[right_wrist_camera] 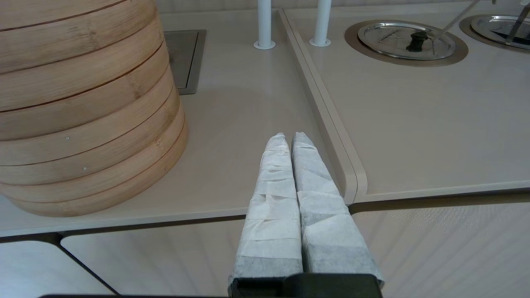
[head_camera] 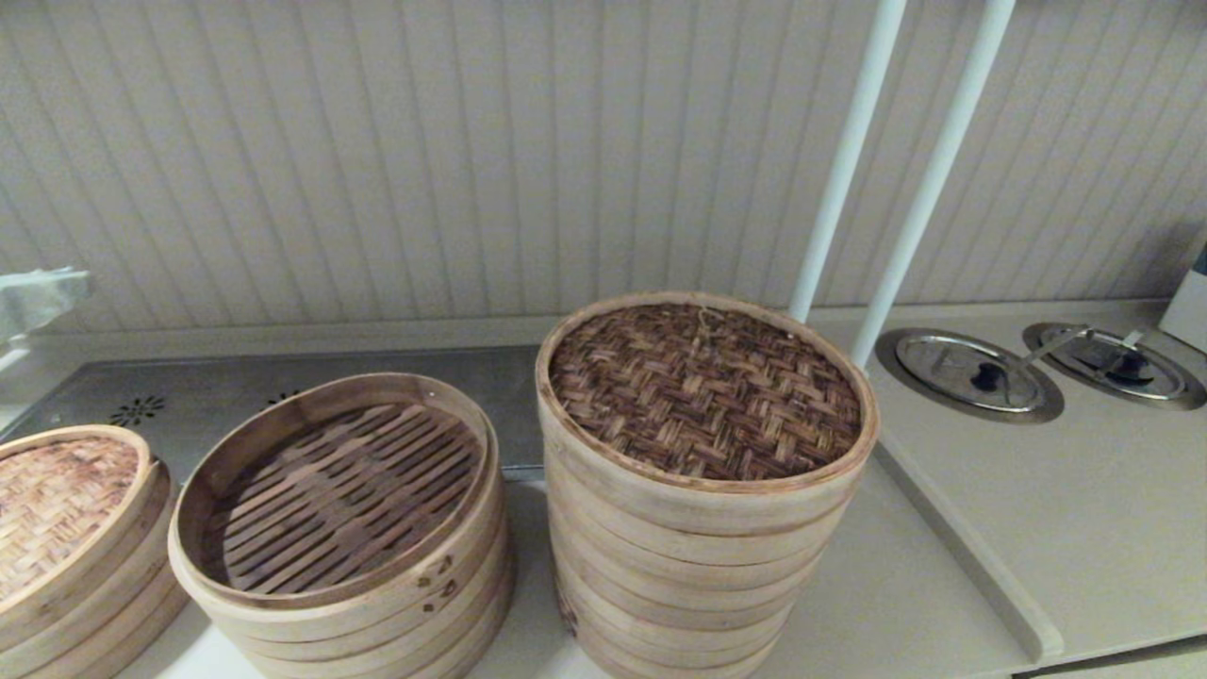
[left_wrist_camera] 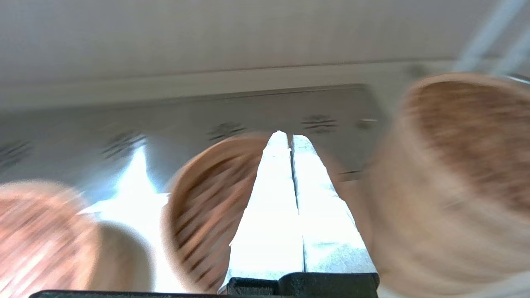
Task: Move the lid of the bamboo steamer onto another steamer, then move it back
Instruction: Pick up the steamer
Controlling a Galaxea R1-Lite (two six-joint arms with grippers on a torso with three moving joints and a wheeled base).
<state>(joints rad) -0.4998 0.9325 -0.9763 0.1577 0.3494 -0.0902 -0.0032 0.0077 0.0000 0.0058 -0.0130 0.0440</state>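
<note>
The dark herringbone-woven steamer lid (head_camera: 705,389) lies on top of the tallest steamer stack (head_camera: 679,575) at the centre of the counter; the stack's inside is hidden under it. The same lid (left_wrist_camera: 472,136) and stack (left_wrist_camera: 430,231) show in the left wrist view. My left gripper (left_wrist_camera: 290,138) is shut and empty, hanging in front of the shorter slatted-floor steamer (left_wrist_camera: 203,207), apart from the lid. My right gripper (right_wrist_camera: 289,138) is shut and empty, low over the counter's front edge beside the tall stack (right_wrist_camera: 83,107). Only the left gripper's tip appears in the head view, at the left edge.
The shorter open steamer (head_camera: 339,528) with a slatted floor stands left of the tall stack. A paler tan-woven lid (head_camera: 57,500) covers a third steamer at far left. Two white poles (head_camera: 886,170) rise behind the stack. Two round metal lids (head_camera: 971,372) sit recessed in the right counter.
</note>
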